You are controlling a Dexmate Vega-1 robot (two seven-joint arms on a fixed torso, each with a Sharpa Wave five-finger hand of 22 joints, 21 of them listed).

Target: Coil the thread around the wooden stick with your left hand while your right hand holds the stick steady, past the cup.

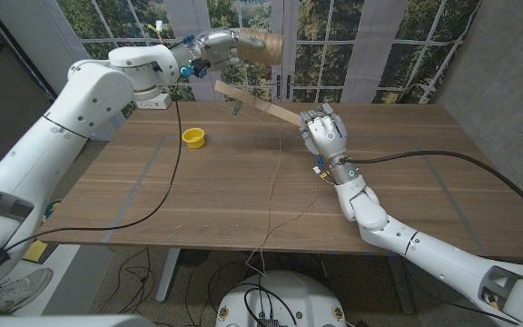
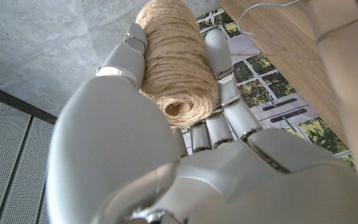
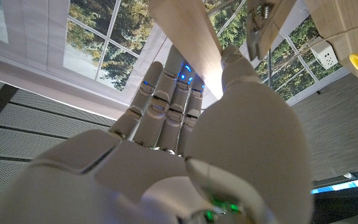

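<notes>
rough, fuzzy jute twine spool [image 2: 178,68], pale smooth wooden stick [image 1: 260,104], matte woodgrain table [image 1: 243,182], glossy yellow plastic-looking cup [image 1: 194,137]

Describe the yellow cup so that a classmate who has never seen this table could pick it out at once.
Start at the wooden table and look to its far side, toward the robot's left. There, below the raised left hand, stands a small yellow cup. It is the one bright yellow thing on the brown tabletop.
</notes>
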